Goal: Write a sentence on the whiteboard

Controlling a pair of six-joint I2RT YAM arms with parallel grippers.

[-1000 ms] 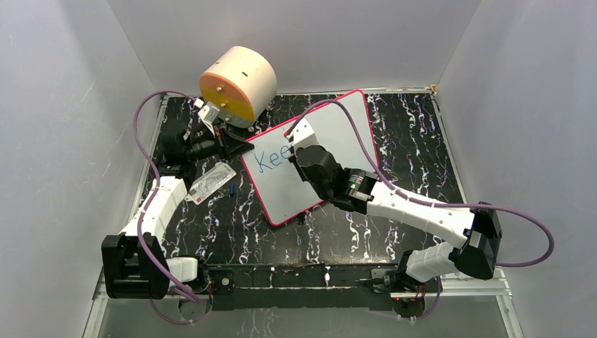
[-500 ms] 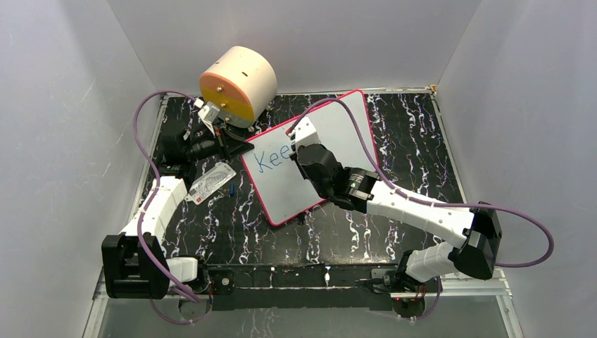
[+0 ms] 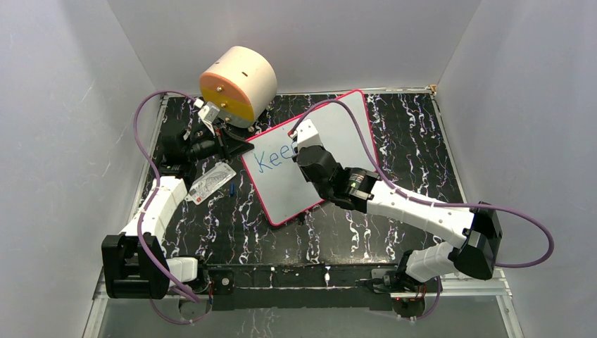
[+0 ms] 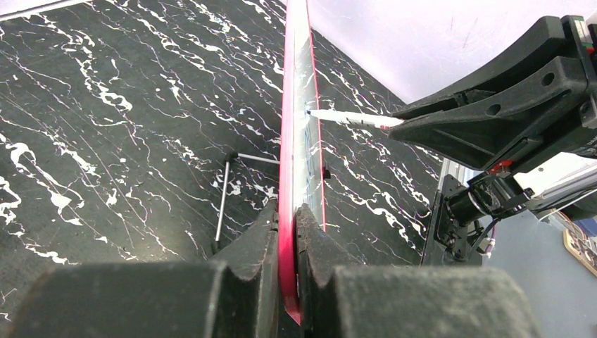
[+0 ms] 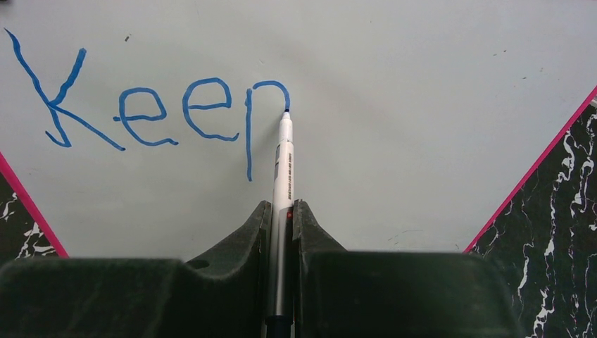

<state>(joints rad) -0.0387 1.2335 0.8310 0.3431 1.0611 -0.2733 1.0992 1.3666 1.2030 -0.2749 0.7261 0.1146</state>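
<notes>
On the black marbled tabletop (image 3: 415, 148), the whiteboard (image 3: 285, 193) lies near the centre, turned at an angle, with its thin pink-red border showing all round. At the board's left corner the left gripper (image 4: 287, 215) has its jaws pressed onto the edge, one finger on each face; the left wrist view shows the board edge-on between them. Over the middle of the board the right gripper (image 5: 281, 211) has its jaws pinching a white marker (image 5: 284, 158) by the barrel. The marker's blue tip touches the white surface at the right-hand end of the bowl of the letter p, and that bowl is not closed against its stem. The sentence (image 5: 151, 116) reads "Keep", in blue handwriting on a single line, in the part of the board nearest the left gripper. A cream cylinder with an orange face (image 3: 238, 84) stands at the rear left, just behind the left gripper. A small printed card (image 3: 210, 184) lies near the board's left edge, with a small blue cap (image 3: 231, 189) between card and board. A thin metal rod (image 4: 222, 204) rests on the tabletop beside the board's back face
</notes>
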